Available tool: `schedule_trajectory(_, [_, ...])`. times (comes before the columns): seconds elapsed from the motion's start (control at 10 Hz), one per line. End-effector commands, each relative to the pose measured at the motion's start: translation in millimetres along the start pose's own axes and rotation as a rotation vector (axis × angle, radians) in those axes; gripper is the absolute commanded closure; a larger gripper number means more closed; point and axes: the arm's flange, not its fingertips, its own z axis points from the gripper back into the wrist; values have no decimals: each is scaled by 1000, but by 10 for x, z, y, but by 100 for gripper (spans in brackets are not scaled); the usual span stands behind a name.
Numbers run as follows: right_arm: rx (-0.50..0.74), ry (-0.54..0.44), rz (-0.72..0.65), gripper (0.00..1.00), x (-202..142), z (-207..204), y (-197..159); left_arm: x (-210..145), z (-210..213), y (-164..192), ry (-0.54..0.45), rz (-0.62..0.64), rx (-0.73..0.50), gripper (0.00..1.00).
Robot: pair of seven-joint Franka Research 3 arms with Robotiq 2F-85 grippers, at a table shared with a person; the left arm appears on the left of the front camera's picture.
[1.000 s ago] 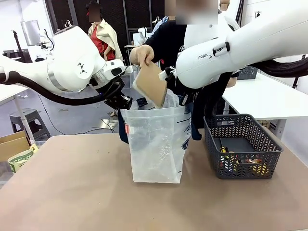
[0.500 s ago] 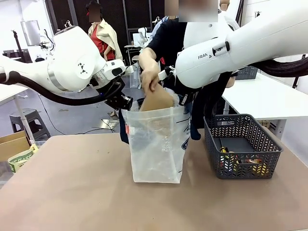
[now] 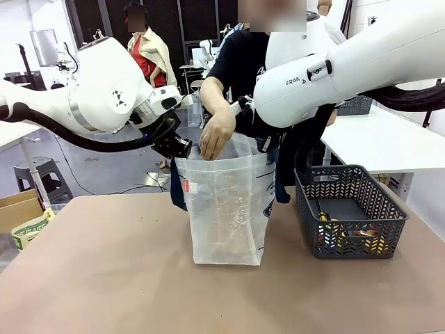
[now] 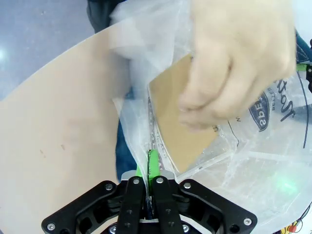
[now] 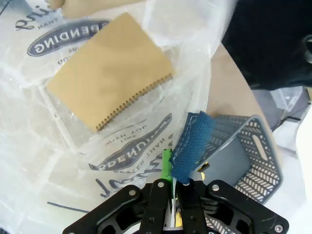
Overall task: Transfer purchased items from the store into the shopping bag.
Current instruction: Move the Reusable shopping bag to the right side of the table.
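Note:
The shopping bag stands upright at the table's middle, translucent with navy print. My left gripper is shut on the bag's left rim, and its green pads pinch the plastic. My right gripper is shut on the opposite rim, beside the navy strap handle. Inside the bag lies a tan flat item with a toothed edge. A person's hand hovers at the bag's mouth, just over that item. To the right, the store basket holds several small red and yellow items.
A cardboard box sits off the table's left edge. A white table stands behind the basket at right. The person stands close behind the bag. The near half of the tan tabletop is bare.
The person's hand has lowered the tan item from above the bag down into it. Both grippers have kept their hold on the rim without moving.

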Motion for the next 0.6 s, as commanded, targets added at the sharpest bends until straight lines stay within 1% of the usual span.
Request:
schedule_trajectory(0.0, [14, -28, -16, 100, -39, -5, -19, -28, -10, 23, -24, 16, -12, 100])
schedule_trajectory(0.3, [24, -56, -21, 100, -109, -8, -29, -61, 2, 61, -49, 29, -35, 100])
schedule_trajectory(0.5, [28, -68, -35, 100, -180, -14, -41, -89, -16, 98, -49, 37, -39, 100])
